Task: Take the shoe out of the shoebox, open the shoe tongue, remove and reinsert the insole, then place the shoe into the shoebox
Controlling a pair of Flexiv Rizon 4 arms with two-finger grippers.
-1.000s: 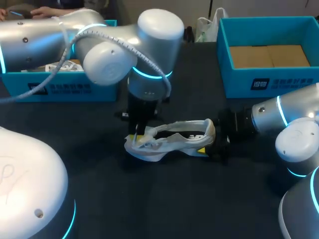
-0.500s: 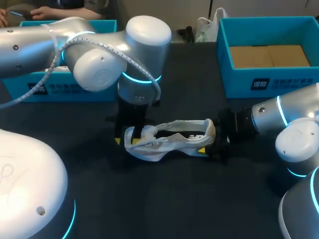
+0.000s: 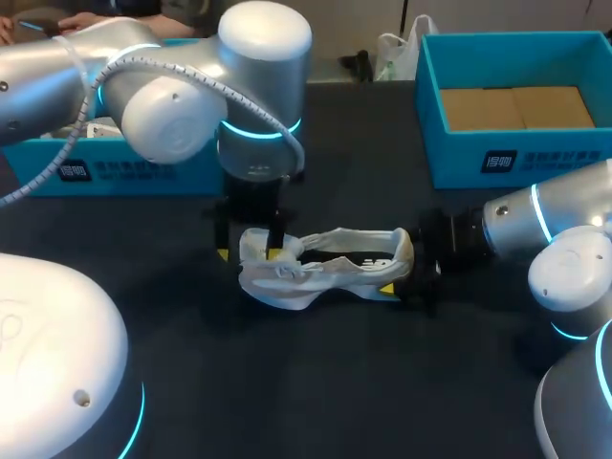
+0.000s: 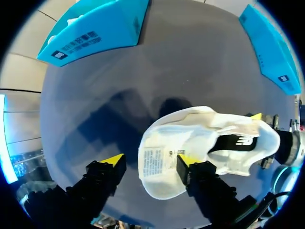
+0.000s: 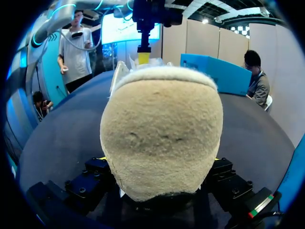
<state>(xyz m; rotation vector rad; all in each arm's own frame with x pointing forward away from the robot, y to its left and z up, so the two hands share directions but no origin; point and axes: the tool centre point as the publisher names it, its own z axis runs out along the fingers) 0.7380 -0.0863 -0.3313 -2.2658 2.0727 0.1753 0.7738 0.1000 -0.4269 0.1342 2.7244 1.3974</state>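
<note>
Shifted toward 9 o'clock, the left gripper [image 4: 150, 160] hangs over the toe of the white fabric shoe [image 3: 320, 268], fingers spread, tongue [image 4: 153, 167] between them. Shoe rests on the dark worktop [image 3: 316, 382]; right gripper [image 5: 159, 164] fingers pinch its heel at 3 o'clock. Open teal shoebox [image 3: 516, 158] stands beyond, at 1 o'clock, apart from it.

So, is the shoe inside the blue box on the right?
No, the shoe lies on the dark table, in front of that box.
</note>
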